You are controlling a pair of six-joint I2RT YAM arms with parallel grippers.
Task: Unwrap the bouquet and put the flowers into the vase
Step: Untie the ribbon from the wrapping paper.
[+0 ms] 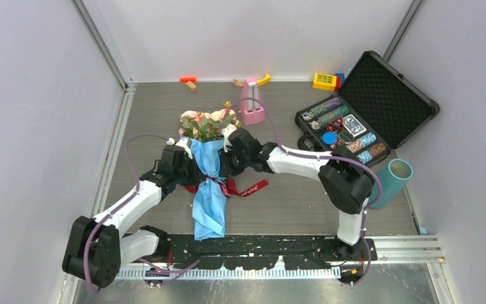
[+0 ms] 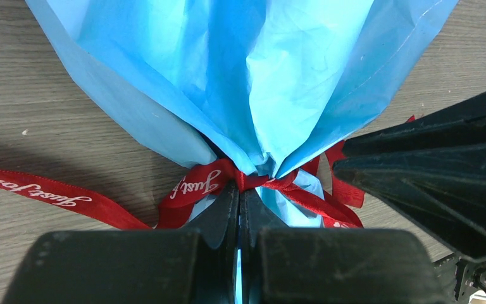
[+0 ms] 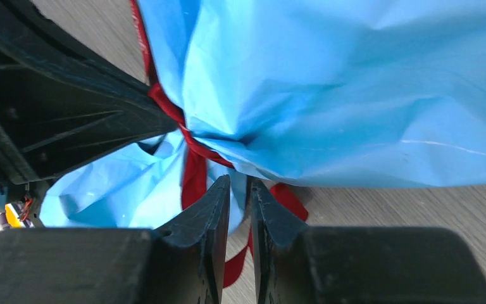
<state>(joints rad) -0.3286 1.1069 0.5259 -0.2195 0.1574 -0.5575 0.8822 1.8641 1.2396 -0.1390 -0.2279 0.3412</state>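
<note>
Left gripper (image 2: 239, 193) fills our near view, fingers pressed together with the tips at the ribbon (image 2: 196, 183) knot; we cannot tell whether any ribbon is caught between them. Right gripper (image 3: 239, 187) faces it from the knot's other side, fingers parted by a slim gap, nothing clearly pinched. Bouquet (image 1: 207, 171) lies mid-tabletop between the arms, flowers (image 1: 205, 123) pointing away from the bases, knot not yet undone. Risks as we judge them: pulling at the knot instead of a loose end would tighten it; thin paper (image 1: 209, 209) pinched along with the ribbon could tear; grippers this close could collide. Vase (image 1: 392, 180) sits at the right edge, well apart; upright or tipped, we cannot tell. Tabletop (image 1: 291, 209) is smooth grey wood-grain, enclosed by plain pale walls (image 1: 38, 95). An open case (image 1: 367, 120) sits toward the back.
</note>
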